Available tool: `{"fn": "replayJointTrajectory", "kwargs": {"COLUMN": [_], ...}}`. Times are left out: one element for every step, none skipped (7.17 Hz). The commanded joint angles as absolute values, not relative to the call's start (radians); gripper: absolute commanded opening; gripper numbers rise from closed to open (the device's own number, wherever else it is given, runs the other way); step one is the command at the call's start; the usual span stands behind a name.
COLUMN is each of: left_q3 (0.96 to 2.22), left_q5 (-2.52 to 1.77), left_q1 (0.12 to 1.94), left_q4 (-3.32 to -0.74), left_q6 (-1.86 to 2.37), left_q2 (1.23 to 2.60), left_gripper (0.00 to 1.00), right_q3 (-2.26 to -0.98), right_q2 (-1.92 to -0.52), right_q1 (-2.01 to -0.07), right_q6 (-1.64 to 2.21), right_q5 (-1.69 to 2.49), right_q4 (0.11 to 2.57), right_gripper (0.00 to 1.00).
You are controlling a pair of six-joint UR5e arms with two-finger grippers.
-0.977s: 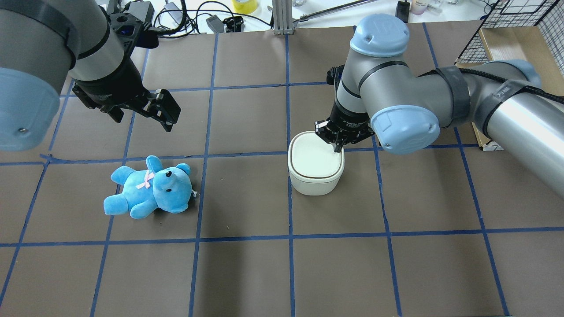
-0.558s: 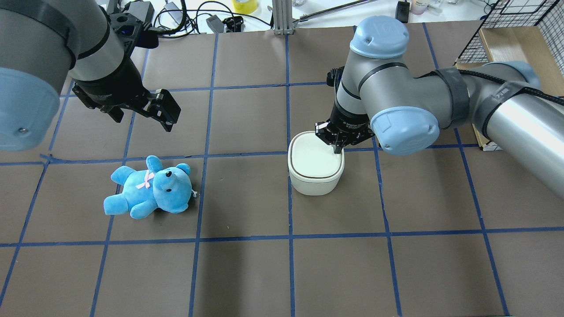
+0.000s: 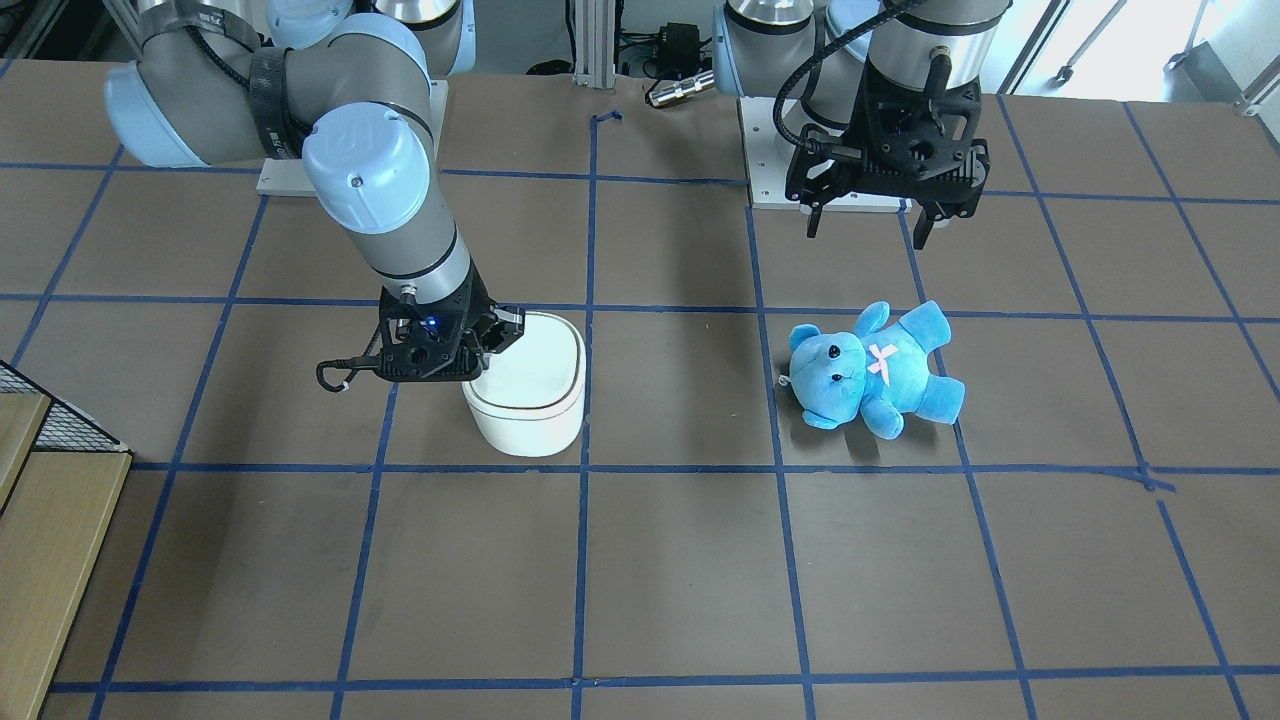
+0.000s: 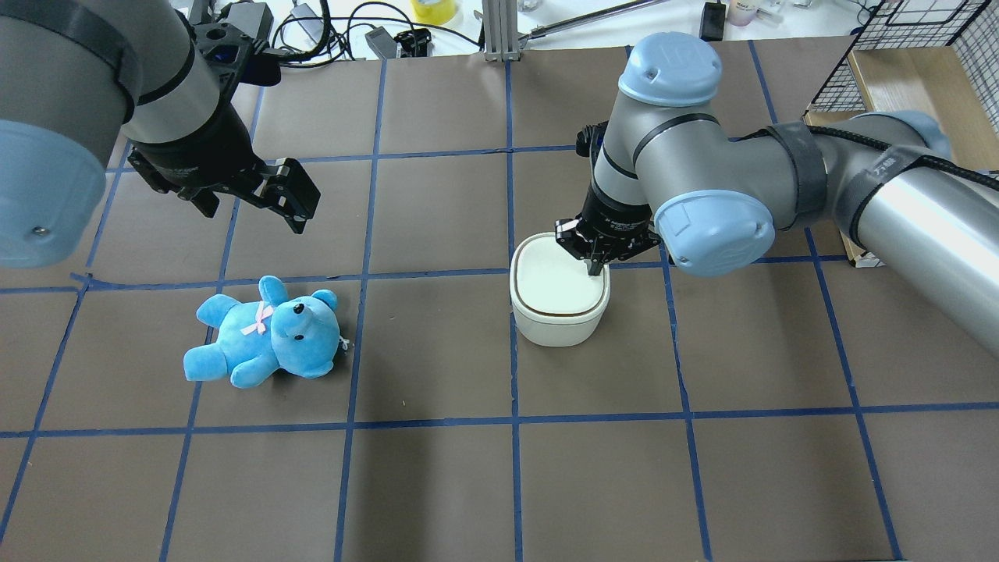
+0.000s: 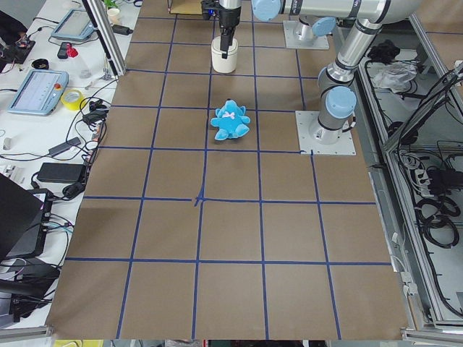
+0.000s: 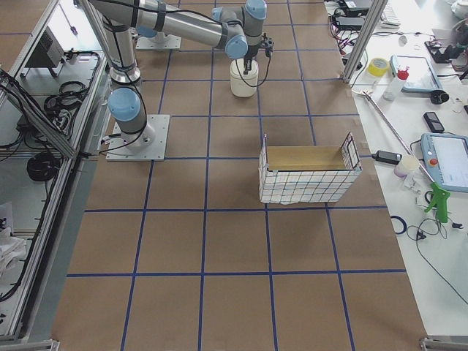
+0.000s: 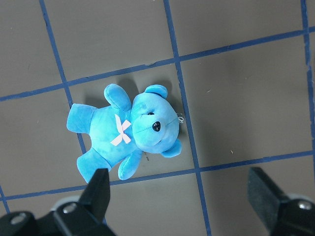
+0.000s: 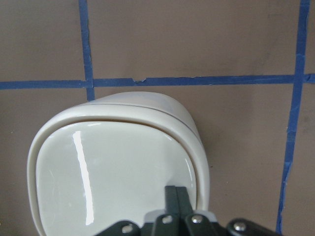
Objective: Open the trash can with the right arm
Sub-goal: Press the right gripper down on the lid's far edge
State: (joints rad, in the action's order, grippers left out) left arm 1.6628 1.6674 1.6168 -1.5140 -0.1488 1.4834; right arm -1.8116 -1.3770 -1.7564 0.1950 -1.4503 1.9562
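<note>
The white trash can [image 4: 550, 328] stands mid-table with its flat lid [image 4: 554, 281] lying on it. It also shows in the front view [image 3: 527, 420] and the right wrist view [image 8: 118, 167]. My right gripper [image 4: 594, 270] is shut, pointing straight down, with its fingertips [image 8: 177, 196] on the lid near the edge closest to the arm. Its blue light shows in the front view [image 3: 432, 323]. My left gripper [image 4: 250, 204] is open and empty, hovering above and beyond the blue teddy bear [image 4: 265, 332].
The teddy bear [image 7: 125, 130] lies on its back to the can's left. A wire-walled box [image 6: 307, 172] stands at the table's right side. Cables and tools lie along the far edge [image 4: 328, 31].
My right gripper has shifted slightly left and down onto the lid. The left arm and the bear have not moved.
</note>
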Motion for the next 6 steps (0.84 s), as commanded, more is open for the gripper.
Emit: {"fn": "replayJointTrajectory", "kwargs": {"left_q3": [1.663,1.663,1.663,1.663,1.663,1.663], "left_q5": [1.667,1.667,1.667,1.667,1.667,1.667], "left_q1": [1.617,1.617,1.617,1.617,1.617,1.617], "left_q4": [-1.514,-1.514,-1.514,-1.514,-1.514,-1.514], "left_q6": [-0.149,-0.149,-0.149,-0.149,-0.149,-0.149], "left_q2": [1.483,1.483,1.483,1.483,1.483,1.483], "left_gripper": [1.0,1.0,1.0,1.0,1.0,1.0], "right_q3": [-1.812,-1.812,-1.812,-1.809,-1.793,-1.789], "right_q2": [-1.37,-1.37,-1.37,-1.371,-1.377,-1.391], "right_q1": [-1.756,-1.756,-1.756,-1.756,-1.756,-1.761], "right_q6": [0.195,0.195,0.195,0.199,0.218,0.241], "right_q5": [-1.45,-1.45,-1.45,-1.451,-1.451,-1.451], "right_q4": [1.957,1.957,1.957,1.959,1.951,1.95], "right_gripper": [0.0,0.0,0.0,0.0,0.0,0.0]}}
